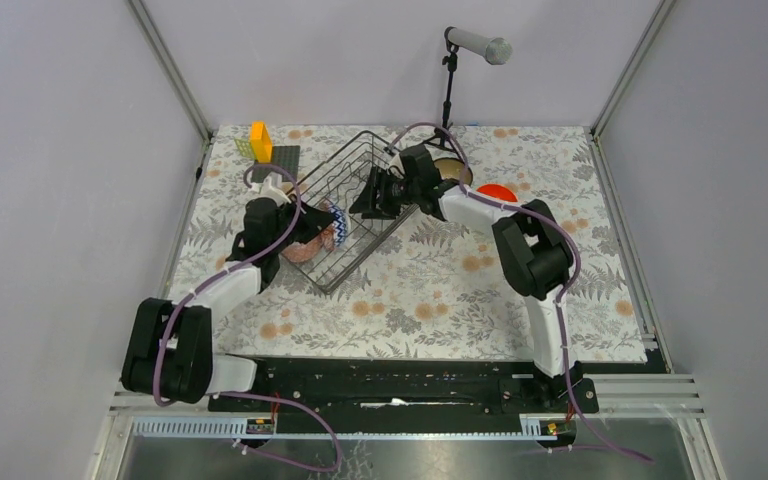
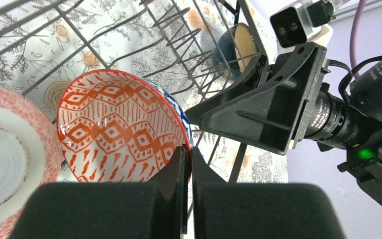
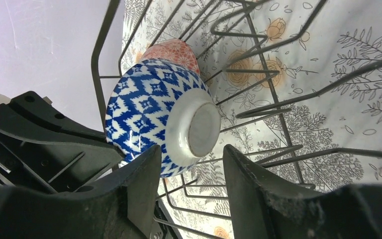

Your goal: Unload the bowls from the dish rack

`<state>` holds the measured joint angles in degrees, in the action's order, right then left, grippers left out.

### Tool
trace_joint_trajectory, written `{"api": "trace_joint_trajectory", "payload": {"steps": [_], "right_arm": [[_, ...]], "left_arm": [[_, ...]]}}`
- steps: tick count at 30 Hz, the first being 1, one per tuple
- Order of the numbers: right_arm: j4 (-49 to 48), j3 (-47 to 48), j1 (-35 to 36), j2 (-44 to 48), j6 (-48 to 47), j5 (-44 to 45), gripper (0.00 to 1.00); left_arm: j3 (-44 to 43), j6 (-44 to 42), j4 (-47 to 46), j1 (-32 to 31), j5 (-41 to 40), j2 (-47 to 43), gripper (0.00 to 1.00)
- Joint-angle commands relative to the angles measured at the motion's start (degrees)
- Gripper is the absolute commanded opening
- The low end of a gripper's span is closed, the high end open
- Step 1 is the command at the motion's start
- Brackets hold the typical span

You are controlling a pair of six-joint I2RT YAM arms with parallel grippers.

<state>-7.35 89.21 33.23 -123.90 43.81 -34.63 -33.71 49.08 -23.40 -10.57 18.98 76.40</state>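
Roughly partway. Already out, right of centre in the top view: teal bowl [image 1: 450, 168], orange bowl [image 1: 497, 191]. Yet to unload from the dish rack [image 1: 370, 250], centre-left: blue-and-white patterned bowl [image 2: 119, 129], rim pinched in left gripper [image 2: 189, 164], and pink speckled bowl [image 2: 10, 149] beside. Right gripper [image 3: 191, 189] half open at its foot.
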Motion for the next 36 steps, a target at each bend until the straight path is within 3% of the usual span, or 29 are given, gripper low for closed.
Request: {"api": "trace_joint_trajectory", "payload": {"steps": [1,9,15,23,28,31,36], "right_arm": [[5.1,-0.5,0.0,8.6,-7.1,4.9,0.56],[9.9,-3.4,-0.1,17.7,-14.9,12.0,0.56],[13.4,-7.0,0.0,24.4,-19.3,17.8,0.58],[14.2,-20.4,-0.1,40.2,-22.5,36.0,0.71],[20.8,-24.3,-0.3,46.8,-20.3,52.8,0.93],[24.6,-24.8,-1.0,48.5,-20.2,53.8,0.98],[28.3,-25.7,-4.8,51.0,-20.5,42.8,0.94]], "left_arm": [[-5.0,-2.1,-0.7,0.1,1.7,-4.9,0.00],[-9.7,-6.1,6.3,-1.2,3.4,-9.0,0.00],[-16.9,-13.6,16.1,-7.3,-1.0,-10.4,0.00],[-24.4,-22.9,24.7,-20.2,-8.2,-9.0,0.00],[-28.2,-28.6,28.2,-28.0,-12.0,-6.5,0.00],[-30.2,-31.6,30.5,-31.8,-13.4,-4.6,0.00],[-29.4,-40.1,31.0,-37.3,-10.0,-4.0,0.00]]}}
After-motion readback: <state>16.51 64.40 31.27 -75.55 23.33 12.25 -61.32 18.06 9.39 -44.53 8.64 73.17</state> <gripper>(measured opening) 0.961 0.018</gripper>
